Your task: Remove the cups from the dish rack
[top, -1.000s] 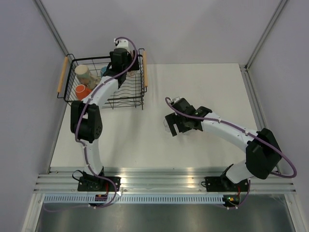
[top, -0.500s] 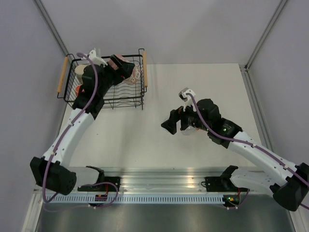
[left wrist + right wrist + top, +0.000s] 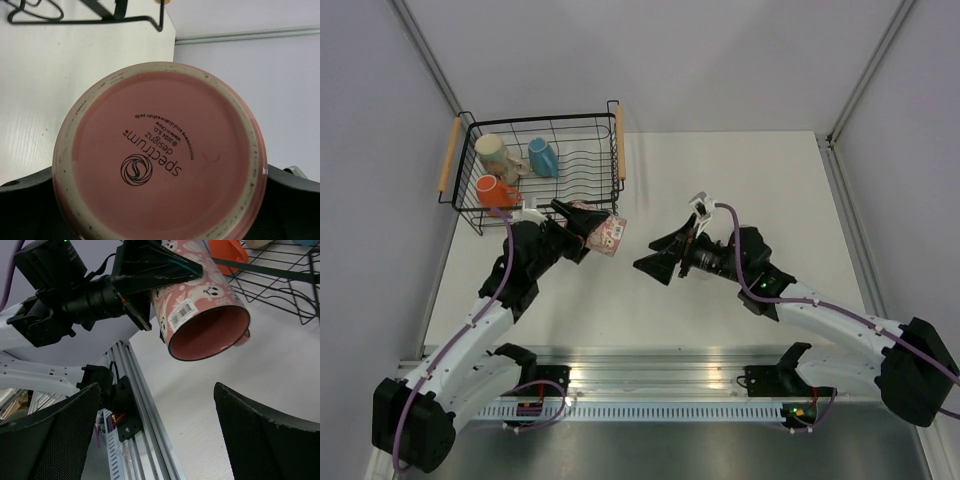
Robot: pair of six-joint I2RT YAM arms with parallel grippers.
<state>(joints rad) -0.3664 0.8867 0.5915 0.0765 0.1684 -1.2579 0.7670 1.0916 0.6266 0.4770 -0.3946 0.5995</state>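
My left gripper (image 3: 585, 222) is shut on the pink-red patterned cup (image 3: 607, 233) and holds it on its side above the table, just in front of the dish rack (image 3: 617, 150). The cup's pink base (image 3: 160, 155) fills the left wrist view. My right gripper (image 3: 655, 260) is open and empty, its jaws facing the cup's open mouth (image 3: 207, 332) from a short way to the right. A cream mug (image 3: 493, 153), a blue mug (image 3: 542, 157) and an orange mug (image 3: 496, 191) lie in the rack.
The rack's wire corner (image 3: 280, 287) and the orange mug (image 3: 227, 247) show behind the cup in the right wrist view. The aluminium rail (image 3: 660, 360) runs along the table's near edge. Grey walls close both sides.
My left arm has drawn back out of the rack with the pink-red cup and carried it toward the table's middle. My right arm has swung round to face left toward the cup.
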